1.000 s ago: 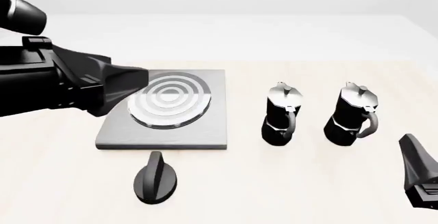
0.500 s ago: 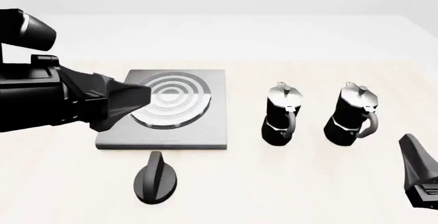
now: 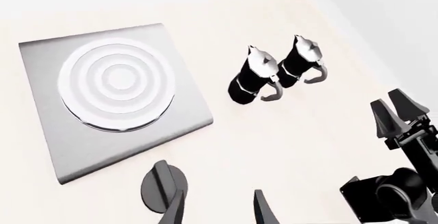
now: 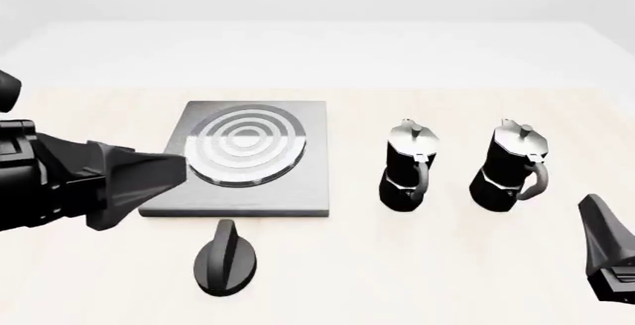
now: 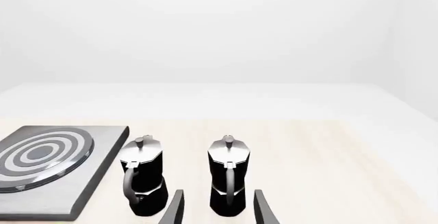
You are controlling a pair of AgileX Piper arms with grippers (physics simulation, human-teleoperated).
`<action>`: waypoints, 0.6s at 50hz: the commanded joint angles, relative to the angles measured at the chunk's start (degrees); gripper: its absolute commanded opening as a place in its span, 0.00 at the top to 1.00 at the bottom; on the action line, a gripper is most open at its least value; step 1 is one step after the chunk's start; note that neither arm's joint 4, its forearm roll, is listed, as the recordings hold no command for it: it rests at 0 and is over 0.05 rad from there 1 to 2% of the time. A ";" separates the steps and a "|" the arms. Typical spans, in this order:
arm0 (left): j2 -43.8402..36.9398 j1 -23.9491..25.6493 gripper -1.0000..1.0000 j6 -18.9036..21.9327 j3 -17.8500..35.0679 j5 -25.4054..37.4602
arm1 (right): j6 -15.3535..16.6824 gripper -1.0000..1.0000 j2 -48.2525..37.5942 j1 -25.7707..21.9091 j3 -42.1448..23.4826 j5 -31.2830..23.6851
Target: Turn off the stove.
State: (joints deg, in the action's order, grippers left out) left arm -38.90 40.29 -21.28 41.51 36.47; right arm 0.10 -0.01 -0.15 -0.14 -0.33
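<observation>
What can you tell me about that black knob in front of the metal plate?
The knob is a round, matte black dial with a raised ridge across its top, ridge pointing away from the arms. It sits flat on the pale table, just clear of the stove's near edge. Nothing touches it; the left gripper hangs above it, fingers apart.

We see the stove [image 4: 297,195] as a flat plate of brushed grey metal with a soft satin sheen, and its burner [image 4: 245,146] as polished silver rings that catch the light. Its knob [image 4: 225,259] looks like matt black plastic, ridged down the middle. The two moka pots [image 4: 410,165] pair glossy black bodies with bright silvery metal tops. The counter [image 4: 447,265] shows a pale, smooth, matt wood-like finish. The left hand [image 4: 149,176] and right hand [image 4: 607,247] appear in dull black plastic.
</observation>
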 commanded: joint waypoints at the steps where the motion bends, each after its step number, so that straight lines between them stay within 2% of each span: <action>1: 0.33 0.50 0.00 -2.81 -3.11 -1.66 | -0.02 0.00 0.00 0.00 0.00 0.01; 17: -4.52 2.65 0.00 -5.27 -4.82 -7.80 | 0.01 0.00 0.00 0.01 0.00 0.01; 24: -2.59 1.90 0.00 -8.61 -10.17 -10.48 | -0.01 0.00 0.00 0.01 0.00 0.00; 30: -3.74 1.95 0.00 -9.20 -11.08 -12.67 | -0.01 0.00 0.00 0.00 0.00 0.00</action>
State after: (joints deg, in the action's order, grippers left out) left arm -41.96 42.19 -28.35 33.41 27.21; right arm 0.10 -0.01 -0.14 -0.14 -0.33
